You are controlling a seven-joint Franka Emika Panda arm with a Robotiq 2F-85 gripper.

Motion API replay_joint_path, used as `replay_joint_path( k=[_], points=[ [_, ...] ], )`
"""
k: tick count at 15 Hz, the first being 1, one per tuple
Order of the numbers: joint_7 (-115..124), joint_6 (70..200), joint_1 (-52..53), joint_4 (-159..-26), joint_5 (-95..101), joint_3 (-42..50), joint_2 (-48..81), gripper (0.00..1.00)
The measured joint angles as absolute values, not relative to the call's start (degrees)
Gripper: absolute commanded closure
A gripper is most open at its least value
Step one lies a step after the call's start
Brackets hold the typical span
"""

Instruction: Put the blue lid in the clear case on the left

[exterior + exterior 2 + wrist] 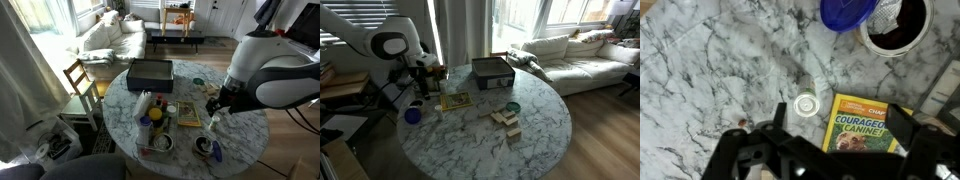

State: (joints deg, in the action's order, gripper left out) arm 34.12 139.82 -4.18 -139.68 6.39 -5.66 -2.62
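Note:
The blue lid point(848, 12) lies at the top edge of the wrist view, overlapping the rim of a dark round bowl point(896, 26). It also shows in both exterior views point(413, 115) point(216, 152) near the table edge. My gripper point(838, 128) is open and empty. It hovers over the marble beside a yellow book point(866, 122), a short way from the lid. It also shows in both exterior views point(215, 107) point(420, 88). The clear case point(146, 122) lies on the table with bottles and small items in it. It is partly in the wrist view, at the right edge.
A black box point(150, 72) point(492, 72) stands at the table's far side. A paler teal disc point(512, 107) and wooden blocks point(506, 121) lie mid-table. A small bottle with a white cap point(806, 103) sits next to the book. A chair point(80, 80) and sofa point(570, 55) flank the table.

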Motion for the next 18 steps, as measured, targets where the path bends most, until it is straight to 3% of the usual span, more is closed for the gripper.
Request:
replay_joint_path(
  k=[4,11,18],
  points=[
    [33.53,139.82,-3.56,-139.66,3.80,-4.72,-2.35,0.00],
    [21.85,132.83,-3.19,-138.71,-19.60,-2.22,1.24,0.00],
    [26.03,124.65,-3.29,-135.59,-22.36,0.62,6.59,0.00]
  ],
)
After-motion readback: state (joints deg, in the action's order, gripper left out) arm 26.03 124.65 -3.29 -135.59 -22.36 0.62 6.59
